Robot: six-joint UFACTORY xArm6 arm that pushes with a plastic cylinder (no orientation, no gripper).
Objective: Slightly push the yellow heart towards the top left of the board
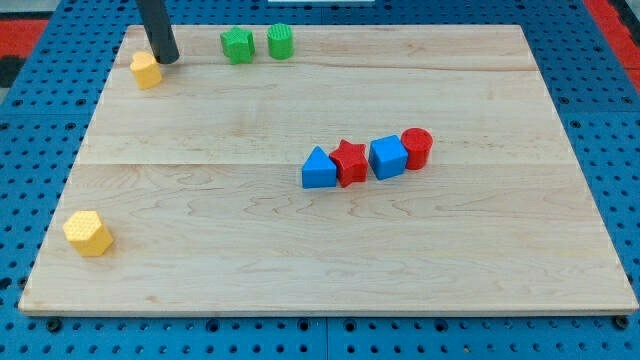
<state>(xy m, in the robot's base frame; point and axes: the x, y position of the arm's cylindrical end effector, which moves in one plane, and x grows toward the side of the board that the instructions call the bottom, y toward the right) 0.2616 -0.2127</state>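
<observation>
The yellow heart [146, 70] lies near the board's top left corner. My tip [168, 59] stands right beside it, on its right and slightly toward the view's top, touching or nearly touching its edge. The dark rod rises from there out of the view's top. A second yellow block, a hexagon [88, 233], lies near the board's bottom left corner, far from my tip.
Two green blocks [237, 45] [281, 41] sit side by side at the board's top edge, right of my tip. A row of a blue triangle [319, 168], red star [349, 162], blue cube [388, 157] and red cylinder [417, 148] lies right of centre.
</observation>
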